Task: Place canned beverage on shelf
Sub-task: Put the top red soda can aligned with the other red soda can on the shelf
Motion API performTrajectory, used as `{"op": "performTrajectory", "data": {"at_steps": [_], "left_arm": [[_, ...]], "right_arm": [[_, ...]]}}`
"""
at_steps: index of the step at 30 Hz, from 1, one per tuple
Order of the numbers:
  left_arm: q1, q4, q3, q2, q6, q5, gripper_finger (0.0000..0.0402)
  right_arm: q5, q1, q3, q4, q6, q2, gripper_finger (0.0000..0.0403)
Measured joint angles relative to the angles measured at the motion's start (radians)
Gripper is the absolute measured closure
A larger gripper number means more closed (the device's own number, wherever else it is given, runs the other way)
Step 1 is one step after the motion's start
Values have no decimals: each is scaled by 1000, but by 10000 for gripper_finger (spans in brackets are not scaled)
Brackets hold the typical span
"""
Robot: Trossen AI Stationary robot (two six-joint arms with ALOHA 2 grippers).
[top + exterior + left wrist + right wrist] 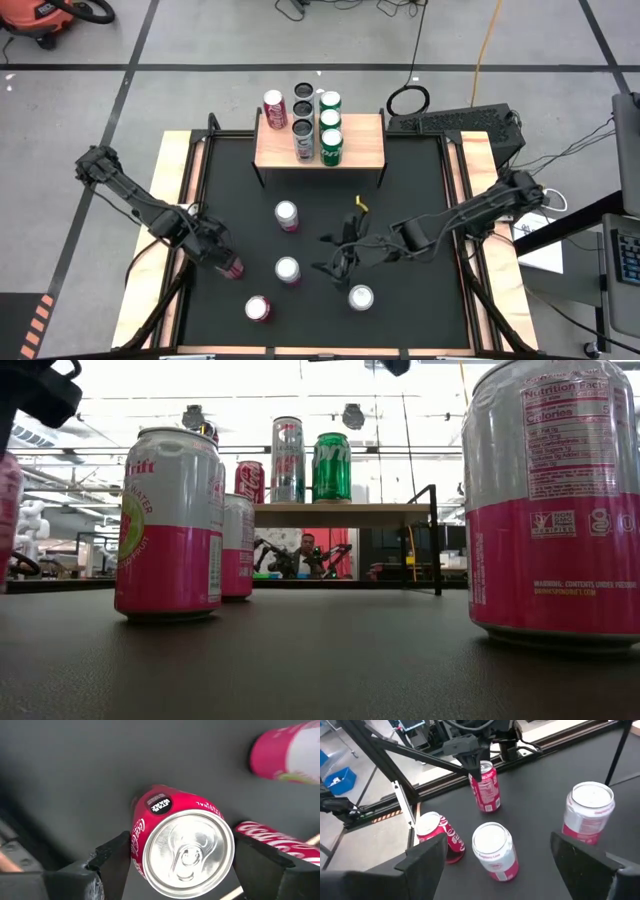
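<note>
The red can (180, 845) reads "Coca-Cola" and "Star Wars"; the pink-and-white can (553, 500) at three o'clock bears "Nutrition Facts".

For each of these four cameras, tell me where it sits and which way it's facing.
High: overhead, straight down; both arms, shelf.
Low: table height, level toward the shelf; left gripper's fingers visible at top left.
Left wrist: looks down past the left gripper, its fingers around a red Coca-Cola can.
Right wrist: faces across the table past the open right gripper.
Shared: that can shows in the right wrist view too.
</note>
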Motion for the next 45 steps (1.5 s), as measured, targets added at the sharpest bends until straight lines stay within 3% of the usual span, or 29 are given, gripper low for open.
{"op": "performTrajectory", "data": {"at_steps": [7,15,22,26,36,39,45], "left_arm": [[41,-5,38,-12,0,-2,109],[81,-8,104,-51,2,-50,109],[120,-7,188,-92,10,-103,109],[134,-6,246,-103,11,-148,109],[162,5,295,-104,48,-189,109],[162,12,295,-103,55,-189,109],[162,39,295,-103,56,-217,109]], "right_arm": [[0,-25,0,26,-30,19,70],[-18,-91,0,49,-148,50,37],[-82,-120,12,278,-224,151,25],[-142,-130,143,249,-276,240,14],[-187,-190,600,-98,-291,486,3],[-194,-210,676,-148,-290,531,3],[-334,-243,707,-144,-300,567,3]]}}
